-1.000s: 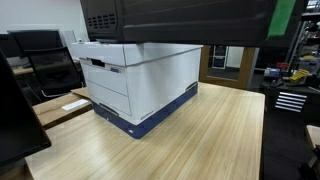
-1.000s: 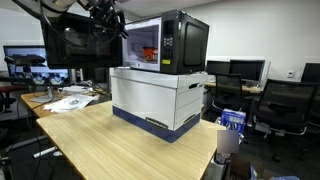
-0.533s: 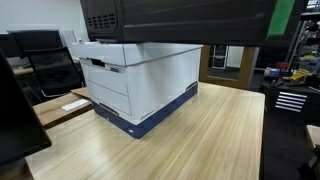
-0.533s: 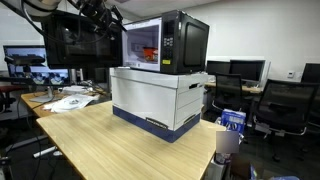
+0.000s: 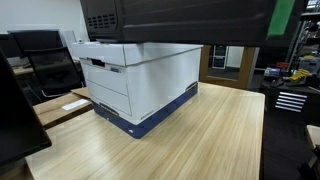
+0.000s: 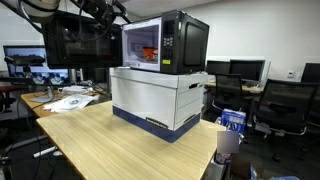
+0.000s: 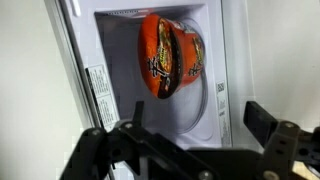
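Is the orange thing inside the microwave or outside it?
Inside. In the wrist view the orange package sits within the white cavity of the microwave, with its walls around it.

One microwave [image 6: 165,42], one orange bowl [image 7: 170,55], one white box [image 6: 150,95] — one wooden table [image 6: 110,150].

The microwave [image 6: 165,42] stands open in front; an orange packet [image 7: 170,55] fills mid-cavity, walls close on both sides.

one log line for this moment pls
gripper: open, empty | nearest: orange packet, untouched, inside open microwave | microwave on white box on wooden table
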Controlling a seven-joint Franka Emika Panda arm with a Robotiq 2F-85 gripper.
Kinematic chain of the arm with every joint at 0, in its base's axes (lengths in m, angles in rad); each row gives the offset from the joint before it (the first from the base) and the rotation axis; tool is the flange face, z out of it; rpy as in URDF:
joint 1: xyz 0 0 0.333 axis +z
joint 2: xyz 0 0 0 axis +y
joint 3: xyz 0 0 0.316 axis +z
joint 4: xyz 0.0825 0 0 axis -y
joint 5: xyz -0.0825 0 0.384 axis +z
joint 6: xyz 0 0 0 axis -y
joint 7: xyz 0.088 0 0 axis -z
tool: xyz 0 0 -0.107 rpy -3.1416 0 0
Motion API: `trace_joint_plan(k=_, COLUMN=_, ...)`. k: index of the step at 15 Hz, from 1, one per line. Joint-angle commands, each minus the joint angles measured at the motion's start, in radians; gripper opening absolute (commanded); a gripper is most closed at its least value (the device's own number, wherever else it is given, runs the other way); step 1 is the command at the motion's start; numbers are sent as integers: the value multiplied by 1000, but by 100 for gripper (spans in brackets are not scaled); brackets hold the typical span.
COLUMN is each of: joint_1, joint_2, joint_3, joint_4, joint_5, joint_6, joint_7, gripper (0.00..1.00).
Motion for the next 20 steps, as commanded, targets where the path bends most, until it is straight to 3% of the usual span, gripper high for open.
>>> trace_joint_plan(k=1, joint_1=-65, joint_2=65, joint_3=26, joint_4=15, joint_5=19, joint_6=61, joint_7=10, gripper=100)
trace_joint_plan(k=8, joint_1=-83, joint_2=205, joint_3=11, joint_4=56, joint_5=84, joint_6=198, joint_7=10, gripper=100)
trace_joint_plan(k=10, joint_1=-54, joint_2=238, joint_3=-15, joint_4=72, joint_5=77, joint_6=218, joint_7=15, gripper=100)
trace_joint_plan(k=20, joint_1=-51, joint_2=401, joint_3=-25, joint_4=193, joint_5=81, joint_6=285, joint_7=43, gripper=100)
